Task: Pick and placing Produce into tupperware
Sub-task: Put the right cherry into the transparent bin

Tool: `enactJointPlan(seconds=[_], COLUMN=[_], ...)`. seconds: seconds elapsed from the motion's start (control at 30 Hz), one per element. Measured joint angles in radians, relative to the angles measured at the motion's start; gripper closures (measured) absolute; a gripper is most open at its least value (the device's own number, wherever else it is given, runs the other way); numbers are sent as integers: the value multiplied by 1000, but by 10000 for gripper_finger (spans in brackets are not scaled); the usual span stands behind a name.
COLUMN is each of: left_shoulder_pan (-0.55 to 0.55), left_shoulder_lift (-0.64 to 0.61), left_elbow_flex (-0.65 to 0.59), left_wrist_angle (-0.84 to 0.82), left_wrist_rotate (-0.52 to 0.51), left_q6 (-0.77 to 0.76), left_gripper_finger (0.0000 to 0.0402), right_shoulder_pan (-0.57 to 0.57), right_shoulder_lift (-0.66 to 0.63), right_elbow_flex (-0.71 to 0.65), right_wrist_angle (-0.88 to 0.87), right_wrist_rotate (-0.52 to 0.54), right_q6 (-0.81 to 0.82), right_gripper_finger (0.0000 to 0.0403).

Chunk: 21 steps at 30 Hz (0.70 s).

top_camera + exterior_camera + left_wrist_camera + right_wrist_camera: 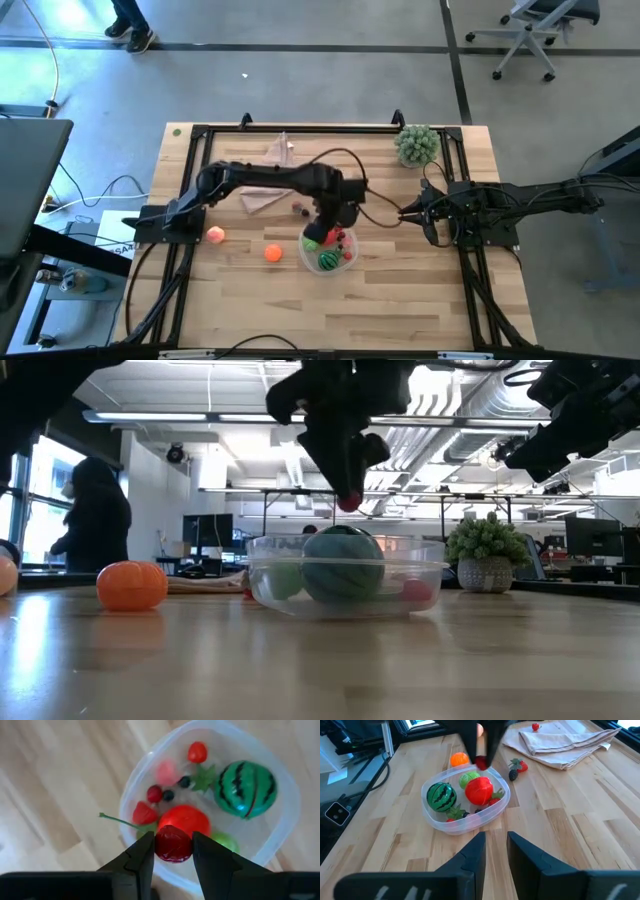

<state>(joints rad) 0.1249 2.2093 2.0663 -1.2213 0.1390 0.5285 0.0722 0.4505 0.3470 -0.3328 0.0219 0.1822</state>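
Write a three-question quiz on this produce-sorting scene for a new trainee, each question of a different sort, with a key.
1. True or false: the left claw holds a small dark-red fruit above the clear tub.
2. Which fruit lies on the table outside the tub? A) striped melon B) orange C) red apple
3. Fill in: the right claw waits off to the side, holding ____.

Key: 1 true; 2 B; 3 nothing.
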Motion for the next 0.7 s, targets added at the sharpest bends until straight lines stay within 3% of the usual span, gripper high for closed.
enactJointPlan(seconds=[0.37,0.7], left_shoulder_pan=[-87,-85], left_shoulder_lift=[0,0], left_elbow_flex=[-104,-194], left_wrist_angle=[134,245], left_wrist_rotate=[-1,-2], left_q6=[-2,-12], left_gripper_finger=[284,284], right_shoulder_pan=[0,0], right_shoulder_lift=[0,0], right_elbow_flex=[0,0], right_wrist_angle=[0,0], right_wrist_rotate=[0,0], right_q6=[0,0], right_gripper_finger=[335,335])
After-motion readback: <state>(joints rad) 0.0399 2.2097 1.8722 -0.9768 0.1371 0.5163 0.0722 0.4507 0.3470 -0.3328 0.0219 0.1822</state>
